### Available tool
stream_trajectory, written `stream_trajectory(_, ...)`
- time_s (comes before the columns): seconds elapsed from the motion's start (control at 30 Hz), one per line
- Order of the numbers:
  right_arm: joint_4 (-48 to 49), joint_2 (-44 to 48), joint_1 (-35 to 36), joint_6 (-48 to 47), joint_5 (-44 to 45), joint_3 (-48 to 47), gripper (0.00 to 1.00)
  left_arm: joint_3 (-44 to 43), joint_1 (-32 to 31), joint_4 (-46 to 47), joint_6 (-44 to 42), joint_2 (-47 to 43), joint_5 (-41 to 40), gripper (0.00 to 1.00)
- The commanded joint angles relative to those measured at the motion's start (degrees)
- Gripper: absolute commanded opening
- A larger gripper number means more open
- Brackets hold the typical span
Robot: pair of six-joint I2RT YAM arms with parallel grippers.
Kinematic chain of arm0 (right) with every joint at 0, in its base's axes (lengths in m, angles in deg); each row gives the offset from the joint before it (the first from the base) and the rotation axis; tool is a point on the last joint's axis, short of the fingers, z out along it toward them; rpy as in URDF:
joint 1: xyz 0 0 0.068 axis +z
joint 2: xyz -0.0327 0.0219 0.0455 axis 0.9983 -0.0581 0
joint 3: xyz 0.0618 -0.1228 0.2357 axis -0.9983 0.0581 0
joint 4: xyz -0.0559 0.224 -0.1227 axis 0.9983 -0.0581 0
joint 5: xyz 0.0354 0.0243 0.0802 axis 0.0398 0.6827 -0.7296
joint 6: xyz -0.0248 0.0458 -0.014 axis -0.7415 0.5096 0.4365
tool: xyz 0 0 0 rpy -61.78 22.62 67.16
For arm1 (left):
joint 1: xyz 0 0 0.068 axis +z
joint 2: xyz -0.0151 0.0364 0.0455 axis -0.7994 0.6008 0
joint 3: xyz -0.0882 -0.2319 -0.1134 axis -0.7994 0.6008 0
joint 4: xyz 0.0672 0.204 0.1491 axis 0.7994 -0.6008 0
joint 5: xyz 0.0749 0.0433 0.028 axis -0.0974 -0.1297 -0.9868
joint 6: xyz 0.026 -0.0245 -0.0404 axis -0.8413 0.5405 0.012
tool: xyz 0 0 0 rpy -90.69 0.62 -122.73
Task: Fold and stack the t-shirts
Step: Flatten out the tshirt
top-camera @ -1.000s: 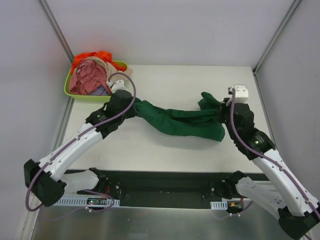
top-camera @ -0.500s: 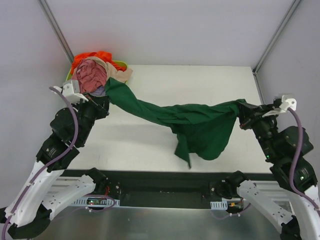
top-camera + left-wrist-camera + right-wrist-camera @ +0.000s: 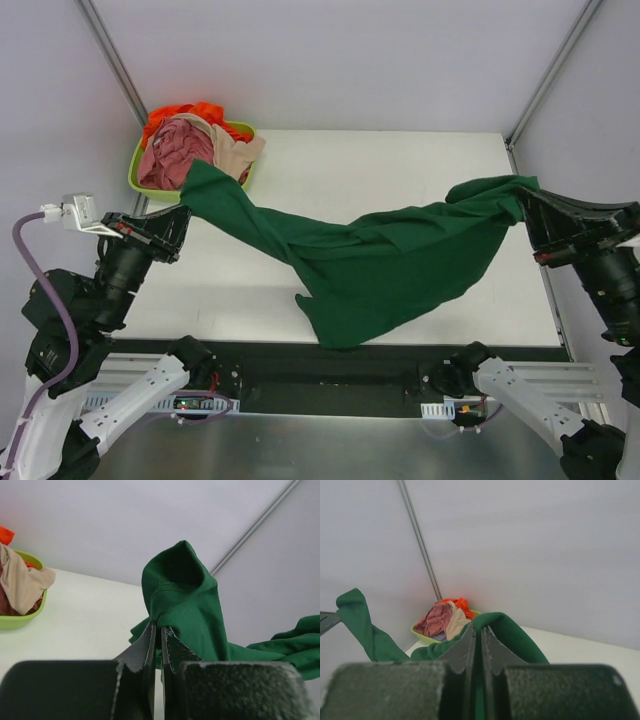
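A dark green t-shirt point(image 3: 370, 265) hangs stretched in the air between both arms, sagging to a low point near the table's front edge. My left gripper point(image 3: 183, 215) is shut on its left end, high at the left side; the wrist view shows the cloth point(image 3: 187, 605) pinched between the jaws of that gripper point(image 3: 160, 628). My right gripper point(image 3: 527, 205) is shut on the right end, raised at the right side, green cloth point(image 3: 520, 637) bulging past its closed tips point(image 3: 480, 627). Pink, beige and orange t-shirts point(image 3: 185, 150) lie heaped in a tub.
The lime-green tub point(image 3: 145, 185) stands at the back left corner of the white table point(image 3: 400, 170), also seen far off in the right wrist view as the tub point(image 3: 422, 632). Grey walls and metal corner posts point(image 3: 115, 60) enclose the table.
Both arms have lifted and swung outward, pulling the green t-shirt up off the table and spreading it wider; it went from a bunched roll to a hanging sheet.
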Motion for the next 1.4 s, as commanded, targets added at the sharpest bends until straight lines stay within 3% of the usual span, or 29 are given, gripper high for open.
stream_trajectory(0.0, -1.5, -6.0, -0.3, -1.6, -2.6, -9.7, 0.01, -3.0, 0.2, 4.3, -1.3, -0.3, 4.5, 0.00)
stream_trajectory(0.2, -4.9, -13.9, -0.2, -5.2, 7.4, -18.2, 0.01, -1.2, 0.2, 6.1, -0.7, 1.3, 2.5, 0.00)
stream_trajectory(0.4, -4.4, -26.3, -2.1, -10.5, 28.7, -11.4, 0.01, 10.1, 0.2, 5.8, 6.6, 10.6, -10.7, 0.02)
stream_trajectory(0.47, -3.6, -32.1, -6.8, -9.2, 24.6, -7.2, 0.01, 15.2, 0.2, 5.1, 11.3, 16.6, -14.3, 0.21)
stream_trajectory(0.6, -0.1, -47.8, -15.7, -5.4, 13.7, -4.8, 0.02, 19.1, 3.1, -3.1, 20.9, 28.9, -14.9, 0.81)
stream_trajectory(0.63, -0.2, -53.9, -16.4, -5.3, 13.1, -5.8, 0.20, 19.1, 4.8, -5.3, 22.0, 30.9, -14.1, 0.96)
stream_trajectory(0.67, -0.7, -58.1, -16.7, -5.6, 12.9, -7.4, 0.43, 18.6, 6.4, -6.8, 22.2, 32.9, -12.8, 0.99)
stream_trajectory(0.73, -3.5, -63.9, -16.6, -5.6, 15.3, -10.7, 0.78, 17.5, 9.0, -8.5, 21.9, 35.2, -10.7, 0.99)
stream_trajectory(0.8, -5.2, -66.2, -16.6, -4.8, 16.6, -12.8, 0.99, 16.3, 9.2, -8.5, 20.6, 36.5, -10.6, 0.99)
stream_trajectory(0.9, -4.6, -64.2, -16.7, -3.8, 17.4, -9.8, 0.96, 13.5, 9.2, -8.3, 18.9, 39.1, -8.9, 0.99)
stream_trajectory(1.07, -4.6, -54.7, -16.7, 4.0, 16.4, 4.4, 0.96, 6.1, 9.2, -7.3, 14.4, 48.3, -1.8, 0.99)
stream_trajectory(1.23, -1.4, -44.5, -16.5, 14.2, 4.9, 26.0, 0.96, -0.4, 9.3, -5.2, 11.6, 58.5, 6.2, 0.99)
stream_trajectory(1.37, 3.2, -38.1, -16.3, 17.1, -2.7, 37.7, 0.96, -5.8, 9.3, -4.7, 10.4, 67.1, 7.6, 0.99)
